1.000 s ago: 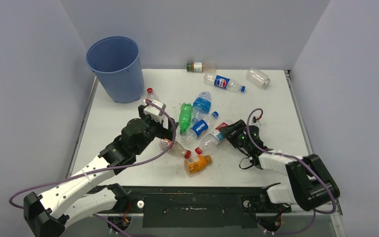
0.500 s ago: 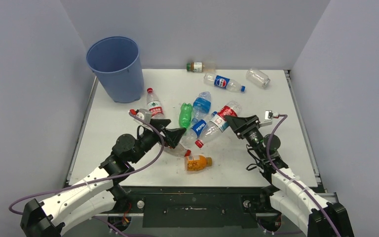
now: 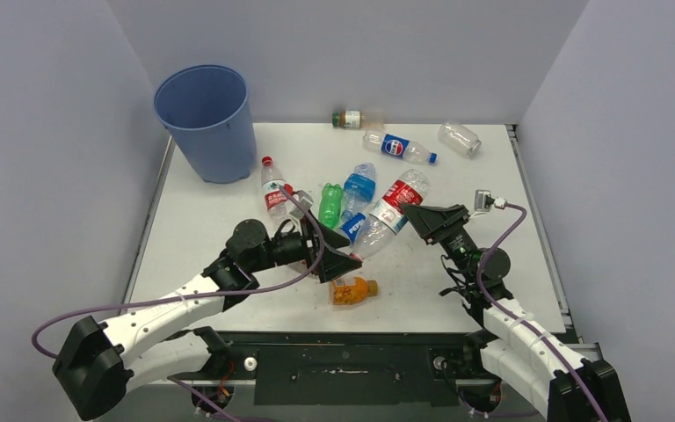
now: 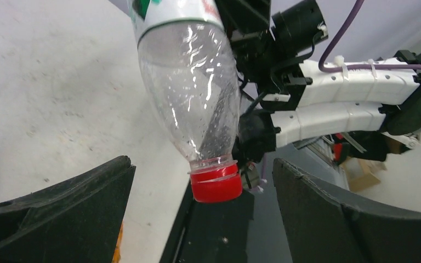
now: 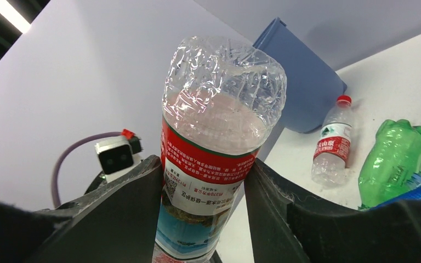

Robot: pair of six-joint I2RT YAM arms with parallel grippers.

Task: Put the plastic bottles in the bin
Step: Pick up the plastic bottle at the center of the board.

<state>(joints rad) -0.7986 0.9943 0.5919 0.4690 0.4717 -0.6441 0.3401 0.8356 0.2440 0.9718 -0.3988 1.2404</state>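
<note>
- Above the middle of the surface, my right pincer is clamped on a clear red-labelled bottle. It holds the bottle off the surface and tilted, with the red cap pointing down and left.
- On the left arm, my left pincer stands wide apart with the cap end between its fingers. In the left wrist view neither finger touches the plastic.
- I read this as a handover in mid-air: the right arm offers the bottle, and the left has not yet taken it.
- The bottle looks empty, with thin walls and a crumpled base, so I expect it to be very light, springy under a squeeze and a little slick.
- I would take hold at the neck and shoulder just above the cap, where the plastic is stiffest. The right pincer grips the label band, and the bare belly would dent or pop out.
- The bin stands upright at the far left corner, well apart from the held bottle and closer to the left arm's side.
- On the surface lie a second red-labelled bottle near the bin, a green bottle, a blue-tinted bottle and an orange bottle.
- A Pepsi bottle lies at the far side.
</note>
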